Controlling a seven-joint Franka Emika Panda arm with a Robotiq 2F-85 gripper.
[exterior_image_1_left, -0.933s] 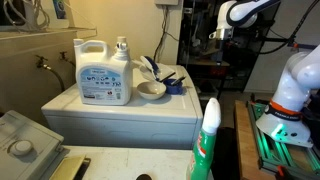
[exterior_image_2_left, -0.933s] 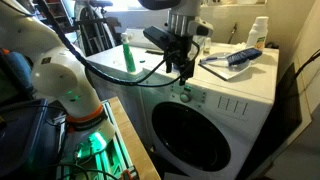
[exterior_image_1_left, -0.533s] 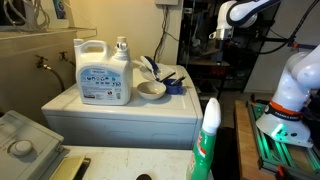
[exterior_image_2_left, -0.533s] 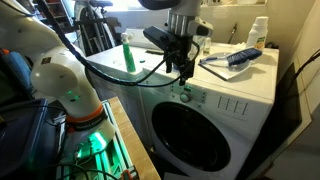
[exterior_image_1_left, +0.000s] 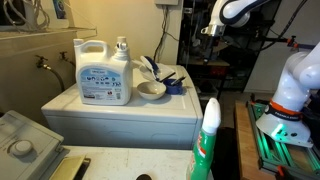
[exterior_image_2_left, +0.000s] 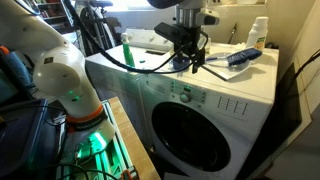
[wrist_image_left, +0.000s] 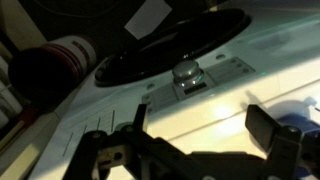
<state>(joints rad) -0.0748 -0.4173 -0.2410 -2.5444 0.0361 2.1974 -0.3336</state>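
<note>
My gripper (exterior_image_2_left: 191, 60) is open and empty. It hangs just above the front edge of the white washing machine's top (exterior_image_2_left: 150, 70), near the control panel. In the wrist view the two dark fingers (wrist_image_left: 200, 128) frame the bare white top, with the round control knob (wrist_image_left: 185, 72) and the dark door glass (wrist_image_left: 180, 45) beyond. In an exterior view the gripper (exterior_image_1_left: 208, 33) shows far back, behind the washer (exterior_image_1_left: 120, 108). A blue brush (exterior_image_2_left: 240, 57) lies on a tray just beside the gripper.
On the washer stand a large white detergent jug (exterior_image_1_left: 103, 72), a pump bottle (exterior_image_1_left: 121, 47), a beige bowl (exterior_image_1_left: 151, 90) and a blue container (exterior_image_1_left: 173, 83). A green spray bottle (exterior_image_1_left: 207, 140) stands close to the camera; it also shows in an exterior view (exterior_image_2_left: 128, 55).
The gripper has moved forward over the washer's front edge toward the brush and tray, and sits slightly higher. Nothing on the washer moved.
</note>
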